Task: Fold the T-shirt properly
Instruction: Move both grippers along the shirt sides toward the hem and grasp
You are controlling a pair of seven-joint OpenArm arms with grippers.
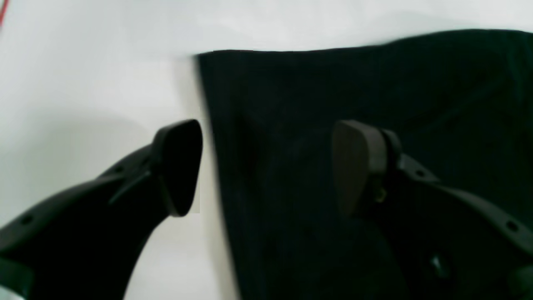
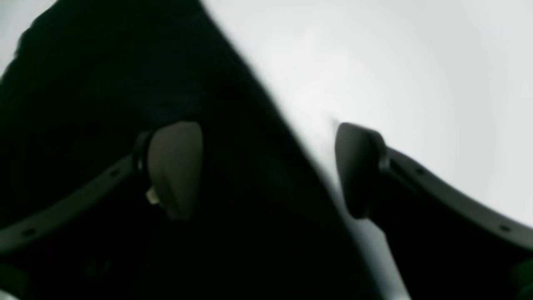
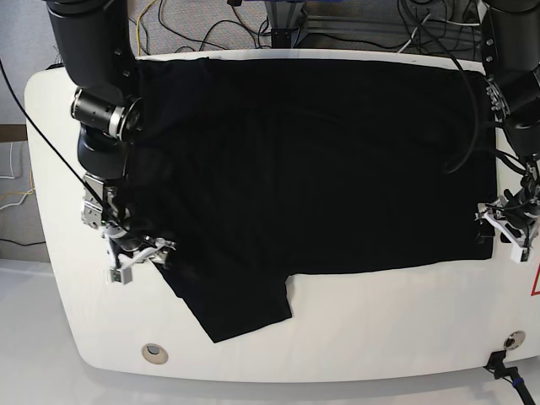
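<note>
Two grippers, left [image 1: 266, 166] and right [image 2: 268, 168], stood wide, empty, straddling edges of the T-shirt [image 3: 312, 160]; no writing was readable.

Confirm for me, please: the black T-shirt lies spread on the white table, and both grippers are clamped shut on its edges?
Not quite. The T-shirt does lie spread on the white table, but both wrist views show the left gripper and right gripper open, straddling its edges.

Plain black T-shirt [image 3: 312, 160] on a white table [image 3: 380, 337].
</note>
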